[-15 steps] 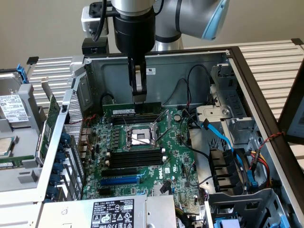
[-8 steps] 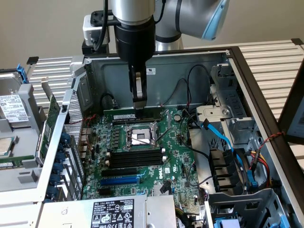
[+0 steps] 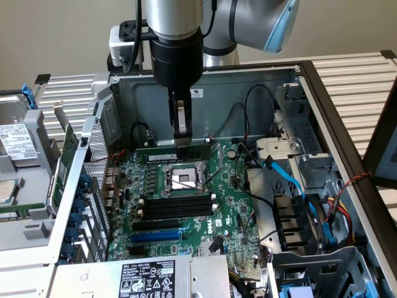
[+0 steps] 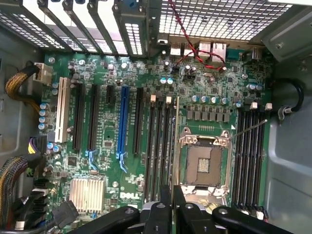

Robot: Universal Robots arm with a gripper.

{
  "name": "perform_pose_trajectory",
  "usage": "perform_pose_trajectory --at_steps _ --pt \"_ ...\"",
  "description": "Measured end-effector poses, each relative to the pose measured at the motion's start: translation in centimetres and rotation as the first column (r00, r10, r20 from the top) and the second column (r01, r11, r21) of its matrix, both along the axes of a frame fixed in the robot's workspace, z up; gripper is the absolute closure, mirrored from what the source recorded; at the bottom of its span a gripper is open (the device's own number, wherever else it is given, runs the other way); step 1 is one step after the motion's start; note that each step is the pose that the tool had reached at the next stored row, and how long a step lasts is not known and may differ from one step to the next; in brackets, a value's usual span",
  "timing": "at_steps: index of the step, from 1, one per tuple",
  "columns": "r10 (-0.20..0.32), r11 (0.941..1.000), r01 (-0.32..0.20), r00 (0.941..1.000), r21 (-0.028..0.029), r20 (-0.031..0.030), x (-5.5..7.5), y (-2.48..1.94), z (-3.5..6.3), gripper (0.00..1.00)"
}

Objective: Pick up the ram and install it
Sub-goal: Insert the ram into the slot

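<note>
OK, the black two-finger gripper (image 3: 181, 135) is almost closed and clamped on the ram (image 3: 158, 151), a long, thin dark green circuit-board stick. It is pinched at about mid-length, so the stick runs out to both sides of the jaws.

From the wrist, the ram (image 4: 175, 141) is edge-on: a thin pale line straight out from between the fingertips of the gripper (image 4: 173, 195), parallel to the slots. The green motherboard (image 4: 105, 165) lies beneath the jaws.

The square silver CPU socket (image 4: 204, 163) is just to one side of the held stick. A bank of long black plastic memory slots (image 4: 160, 146) is just to the other side, and the long blue slot (image 4: 123, 122) lies further out past that bank.

Can't tell if the ram's lower edge touches the board or a slot.
</note>
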State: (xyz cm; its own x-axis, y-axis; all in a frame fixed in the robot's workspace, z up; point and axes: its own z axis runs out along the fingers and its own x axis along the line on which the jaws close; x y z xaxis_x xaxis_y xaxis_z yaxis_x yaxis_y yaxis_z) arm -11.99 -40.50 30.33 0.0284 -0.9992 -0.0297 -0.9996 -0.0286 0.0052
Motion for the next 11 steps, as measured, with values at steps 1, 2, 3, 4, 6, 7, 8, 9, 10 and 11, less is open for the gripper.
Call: perform_pose_trajectory --at_steps 1,2,3,4,6,7,8,9,10,11 --pt "0.000 1.0000 0.000 1.0000 0.0001 0.0001 0.0 -0.06 -0.14 0.87" --pt "0.000 1.0000 0.000 1.0000 0.0000 0.0000 0.0 -0.13 -0.31 0.87" --pt "0.000 1.0000 0.000 1.0000 -0.0001 0.0000 0.0 -0.23 -0.47 0.87" --pt "-0.001 1.0000 0.001 1.0000 -0.0001 -0.0001 0.0 -0.34 -0.62 0.87" --pt "-0.001 1.0000 0.001 1.0000 0.0000 0.0001 0.0 -0.63 -0.88 0.87" --pt "-0.001 1.0000 0.001 1.0000 0.0001 0.0001 0.0 -0.74 -1.02 0.87" --pt "-0.002 1.0000 0.002 1.0000 0.0001 0.0002 0.0 -0.77 -1.21 0.87" --pt "-0.002 1.0000 0.002 1.0000 -0.0001 0.0000 0.0 -0.77 -1.38 0.87" --pt "-0.002 1.0000 0.002 1.0000 -0.0001 0.0000 0.0 -0.77 -1.56 0.87" --pt "-0.002 1.0000 0.002 1.0000 -0.0001 0.0000 0.0 -0.77 -1.74 0.87"
